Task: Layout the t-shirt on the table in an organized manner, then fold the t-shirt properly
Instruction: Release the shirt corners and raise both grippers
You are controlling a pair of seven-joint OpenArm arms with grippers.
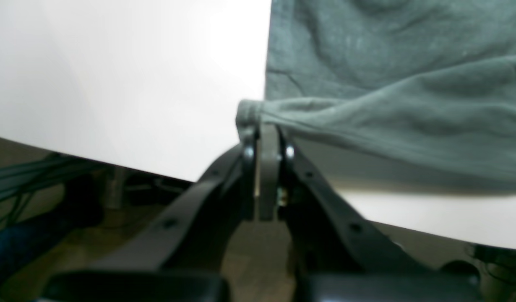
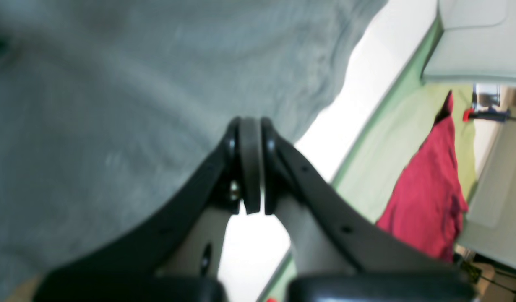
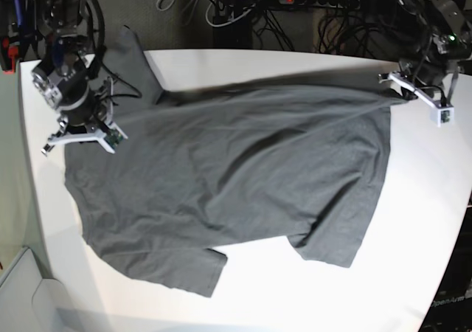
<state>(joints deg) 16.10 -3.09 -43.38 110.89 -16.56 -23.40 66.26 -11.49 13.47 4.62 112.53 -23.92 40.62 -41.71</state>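
The left gripper [image 1: 267, 130] and right gripper [image 2: 250, 126] are each pinching an edge of the t-shirt [image 3: 221, 177], which is stretching between them and lying spread over the table [image 3: 413, 221].

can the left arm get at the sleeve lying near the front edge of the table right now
Probably not yet: the left gripper is shut on the t-shirt at the far edge. The sleeve lies uncovered, so releasing first would free it.
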